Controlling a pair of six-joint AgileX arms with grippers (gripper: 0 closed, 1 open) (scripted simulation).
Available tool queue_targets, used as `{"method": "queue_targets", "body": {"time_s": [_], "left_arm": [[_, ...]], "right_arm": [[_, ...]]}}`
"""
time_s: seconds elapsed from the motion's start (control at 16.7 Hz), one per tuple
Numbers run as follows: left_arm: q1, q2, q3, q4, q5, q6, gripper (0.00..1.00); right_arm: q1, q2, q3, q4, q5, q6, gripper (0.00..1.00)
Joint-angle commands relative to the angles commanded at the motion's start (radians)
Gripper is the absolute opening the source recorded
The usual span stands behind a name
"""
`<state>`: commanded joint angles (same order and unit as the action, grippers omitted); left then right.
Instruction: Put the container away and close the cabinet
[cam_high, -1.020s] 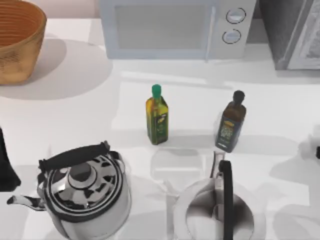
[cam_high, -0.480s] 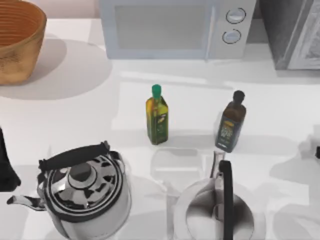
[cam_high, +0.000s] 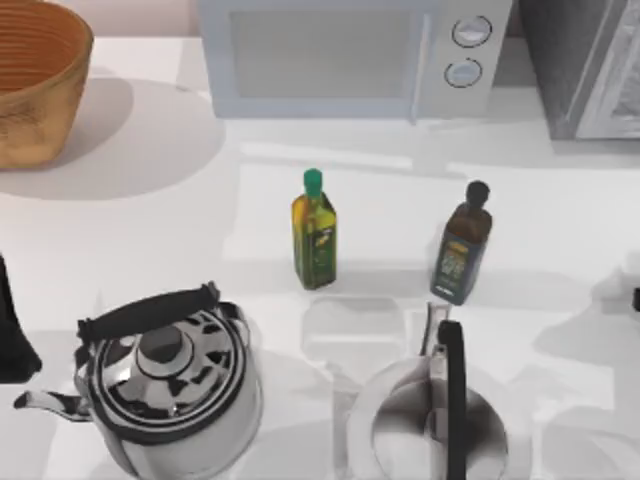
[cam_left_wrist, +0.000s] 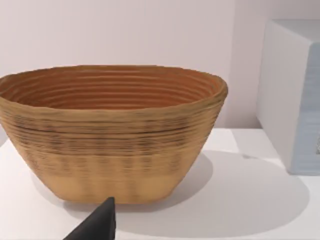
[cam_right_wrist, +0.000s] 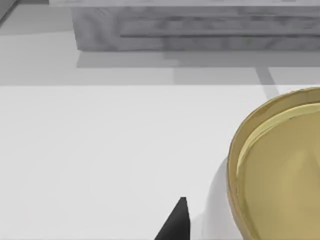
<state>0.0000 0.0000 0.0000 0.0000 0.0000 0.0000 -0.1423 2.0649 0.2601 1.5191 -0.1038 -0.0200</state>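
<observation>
Only faint shadows and reflections lie on the white counter between the two kettles, in front of the bottles. The grey marbled cabinet (cam_high: 590, 70) stands at the back right, and its door edge runs slanted. The cabinet's front (cam_right_wrist: 200, 30) is also ahead in the right wrist view. My left arm (cam_high: 10, 330) sits at the left edge, and a dark wedge of my left gripper (cam_left_wrist: 97, 227) points at the woven basket. A sliver of my right arm (cam_high: 636, 298) shows at the right edge. A dark wedge of my right gripper (cam_right_wrist: 175, 225) hangs over bare counter.
A woven basket (cam_high: 35, 80) sits back left and a microwave (cam_high: 350, 55) at the back middle. A green-capped bottle (cam_high: 314, 232) and a dark bottle (cam_high: 462, 245) stand mid-table. A steel kettle (cam_high: 165, 385) and a second kettle (cam_high: 440, 420) are in front. A yellow bowl (cam_right_wrist: 280, 170) is near my right gripper.
The right arm's visible part at the right edge has shrunk slightly and its shadow has shifted. The objects and the left arm have not moved.
</observation>
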Motion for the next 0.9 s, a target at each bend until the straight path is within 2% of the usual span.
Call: {"method": "queue_targets", "body": {"time_s": [0.24,0.66,0.9], "left_arm": [[0.0,0.0,0.0,0.0,0.0,0.0,1.0],[0.0,0.0,0.0,0.0,0.0,0.0,1.0],[0.0,0.0,0.0,0.0,0.0,0.0,1.0]], "right_arm": [[0.0,-0.163,0.037,-0.189,-0.001,0.0,0.0],[0.003,-0.601,0.131,-0.774,-0.009,-0.002,0.0],[0.004,-0.811,0.176,-1.013,-0.012,-0.002,0.0]]}}
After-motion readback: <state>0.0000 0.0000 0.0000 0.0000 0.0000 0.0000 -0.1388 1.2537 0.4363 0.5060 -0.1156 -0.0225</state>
